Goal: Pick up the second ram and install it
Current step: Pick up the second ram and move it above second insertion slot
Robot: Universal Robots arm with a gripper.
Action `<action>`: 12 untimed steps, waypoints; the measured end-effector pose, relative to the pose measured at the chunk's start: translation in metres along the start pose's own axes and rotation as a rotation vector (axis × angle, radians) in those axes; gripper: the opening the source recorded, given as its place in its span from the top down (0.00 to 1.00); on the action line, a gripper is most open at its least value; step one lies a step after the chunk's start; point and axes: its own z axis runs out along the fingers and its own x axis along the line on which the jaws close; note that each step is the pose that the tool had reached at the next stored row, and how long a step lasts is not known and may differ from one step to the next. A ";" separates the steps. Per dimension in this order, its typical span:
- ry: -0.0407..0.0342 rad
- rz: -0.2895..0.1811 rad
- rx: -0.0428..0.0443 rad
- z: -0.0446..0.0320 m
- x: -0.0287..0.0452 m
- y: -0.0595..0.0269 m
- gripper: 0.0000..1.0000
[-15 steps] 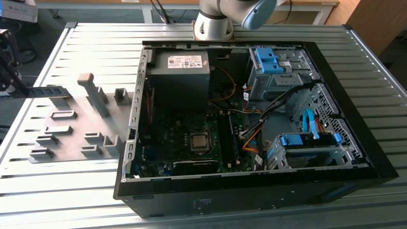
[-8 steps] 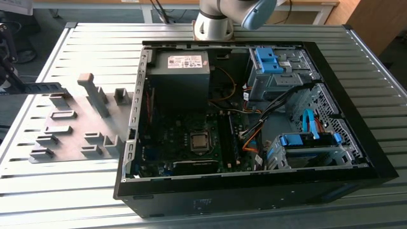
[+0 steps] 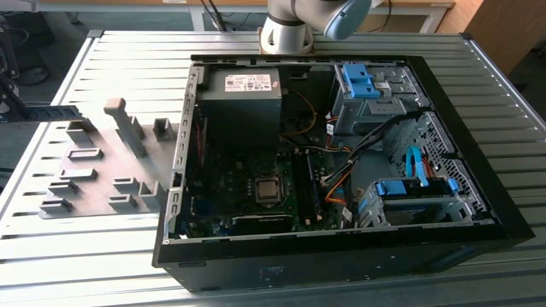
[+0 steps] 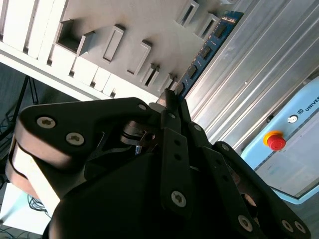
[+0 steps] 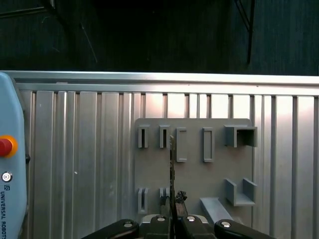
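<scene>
The slatted metal table (image 3: 102, 57) carried the open computer case (image 3: 503, 211) on the exterior view's right and the grey holder tray (image 3: 102, 163) on its left. Over that tray, in both wrist views, the gripper (image 5: 173, 199) had its fingers clenched on the second ram (image 4: 207, 47), well apart from the case. The pickup looked done or nearly so; installing it was not yet done.

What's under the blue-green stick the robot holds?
The grey holder plate with slots, on the ribbed metal table. The second ram covers a thin strip of plate; the gripper hides the ram's near end.
</scene>
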 end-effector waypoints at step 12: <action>-0.0348 0.000 -0.0003 -0.0003 0.0000 -0.0009 0.86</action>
